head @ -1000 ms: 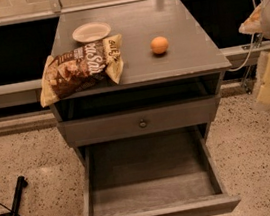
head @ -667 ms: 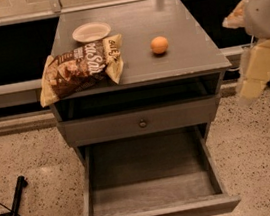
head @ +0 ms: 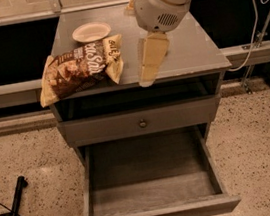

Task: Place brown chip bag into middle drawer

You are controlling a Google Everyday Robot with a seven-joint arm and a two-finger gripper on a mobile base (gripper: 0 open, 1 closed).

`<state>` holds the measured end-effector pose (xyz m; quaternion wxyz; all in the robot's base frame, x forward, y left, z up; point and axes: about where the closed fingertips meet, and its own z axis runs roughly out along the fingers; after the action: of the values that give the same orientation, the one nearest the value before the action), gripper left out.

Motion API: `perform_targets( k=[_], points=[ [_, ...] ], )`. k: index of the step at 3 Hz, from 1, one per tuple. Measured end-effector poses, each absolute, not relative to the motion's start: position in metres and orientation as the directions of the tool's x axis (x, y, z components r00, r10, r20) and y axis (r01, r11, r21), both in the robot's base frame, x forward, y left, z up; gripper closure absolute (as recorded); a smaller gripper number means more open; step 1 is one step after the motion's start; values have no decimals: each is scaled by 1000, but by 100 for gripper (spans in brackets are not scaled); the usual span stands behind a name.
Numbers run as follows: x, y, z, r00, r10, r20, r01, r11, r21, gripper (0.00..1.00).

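Though I cannot tell the tool's [head: 146, 78] state, the brown chip bag [head: 81, 67] beside it reads "Salt".

your brown chip bag [head: 79, 67] lies flat, upper left. the middle drawer [head: 150, 178] sits pulled open, lower centre. the gripper [head: 149, 65] hangs upper centre, beside the bag.

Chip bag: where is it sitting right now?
In the camera view, the chip bag lies on the front-left corner of the cabinet top, just in front of the bowl; the gripper hangs to its right, apart from it.
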<state>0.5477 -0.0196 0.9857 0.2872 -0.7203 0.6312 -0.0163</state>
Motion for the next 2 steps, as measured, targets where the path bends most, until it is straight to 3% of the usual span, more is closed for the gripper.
perform_targets(
  k=[2],
  points=[
    [563,3,968,218,-918,-331,-906,-65,-418,0]
  ],
)
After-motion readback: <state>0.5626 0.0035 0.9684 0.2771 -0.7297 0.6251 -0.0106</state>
